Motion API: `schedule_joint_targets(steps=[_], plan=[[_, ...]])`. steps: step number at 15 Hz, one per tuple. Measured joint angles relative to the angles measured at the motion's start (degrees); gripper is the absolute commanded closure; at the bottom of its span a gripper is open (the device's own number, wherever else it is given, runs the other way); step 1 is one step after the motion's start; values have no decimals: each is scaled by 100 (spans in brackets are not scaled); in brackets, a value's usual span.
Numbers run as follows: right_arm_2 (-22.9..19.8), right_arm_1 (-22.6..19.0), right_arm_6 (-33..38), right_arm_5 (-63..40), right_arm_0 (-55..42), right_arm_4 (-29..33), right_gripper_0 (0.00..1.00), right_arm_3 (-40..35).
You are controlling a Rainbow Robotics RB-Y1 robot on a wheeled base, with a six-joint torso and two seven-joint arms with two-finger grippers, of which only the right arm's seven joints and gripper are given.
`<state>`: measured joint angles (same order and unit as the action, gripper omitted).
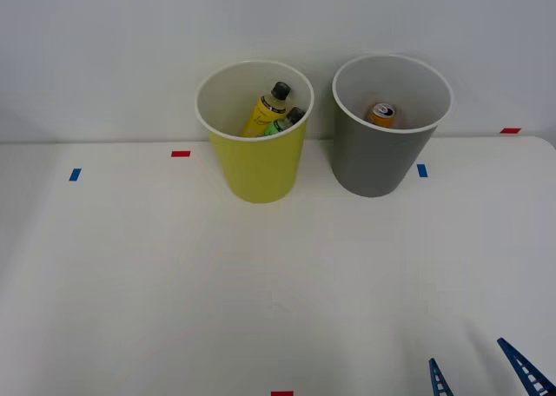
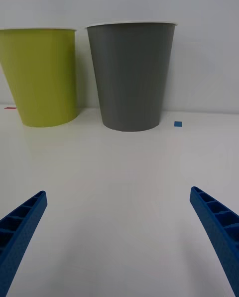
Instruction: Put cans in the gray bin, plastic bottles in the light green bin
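The gray bin (image 1: 375,157) (image 2: 131,73) stands at the back of the table, right of centre, with an orange can (image 1: 383,113) inside it. Beside it on the left stands the light green bin (image 1: 258,163) (image 2: 43,75). It holds a yellow-labelled plastic bottle (image 1: 266,110) and a green one (image 1: 284,122), both black-capped and leaning. My right gripper (image 1: 476,367) (image 2: 118,237) is low at the front right of the table, well short of the bins. It is open, with nothing between its blue fingers (image 2: 22,227).
The white table (image 1: 261,292) stretches wide between the gripper and the bins. Small red tape marks (image 1: 180,154) and blue tape marks (image 1: 422,170) dot its surface. A pale wall rises right behind the bins.
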<state>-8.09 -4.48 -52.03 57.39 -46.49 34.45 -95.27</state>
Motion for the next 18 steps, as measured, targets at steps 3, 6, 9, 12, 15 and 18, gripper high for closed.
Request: schedule_joint_targets(steps=[3, 6, 9, 12, 15, 18], plan=[[0, 0, 0, 0, 0, 0, 0, 0], [0, 0, 0, 0, 0, 0, 0, 0], [0, 0, 0, 0, 0, 0, 0, 0], [0, 0, 0, 0, 0, 0, 0, 0], [0, 0, 0, 0, 0, 0, 0, 0], [0, 0, 0, 0, 0, 0, 0, 0]])
